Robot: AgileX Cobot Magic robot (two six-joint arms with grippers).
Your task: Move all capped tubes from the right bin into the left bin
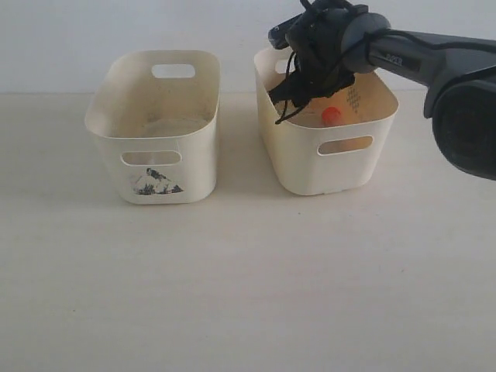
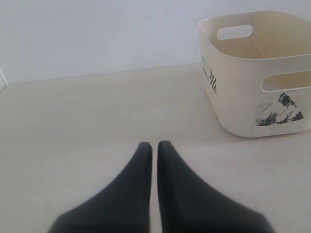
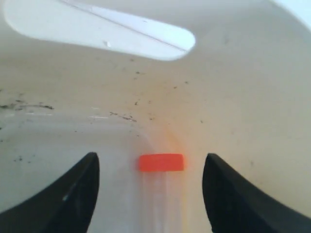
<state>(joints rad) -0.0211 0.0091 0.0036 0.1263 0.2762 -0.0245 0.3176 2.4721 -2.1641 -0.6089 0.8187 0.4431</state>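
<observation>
The right bin (image 1: 341, 167), cream with a plain front, holds one capped tube whose orange cap (image 1: 331, 116) shows over the rim. My right gripper (image 1: 291, 97) reaches down into this bin. In the right wrist view the clear tube (image 3: 163, 199) with its orange cap (image 3: 161, 162) lies on the bin floor between my open fingers, untouched. The right gripper (image 3: 150, 167) is open. The left bin (image 1: 155, 128), with a black-grey smudge on its front, looks empty. In the left wrist view my left gripper (image 2: 154, 144) is shut above the table, with the left bin (image 2: 243, 87) off to one side.
Both bins stand side by side on a pale wooden table (image 1: 248, 279) against a white wall. The right arm (image 1: 434, 66) comes in from the right above the right bin. A grey dotted mark (image 1: 354, 97) shows on that bin's inner wall.
</observation>
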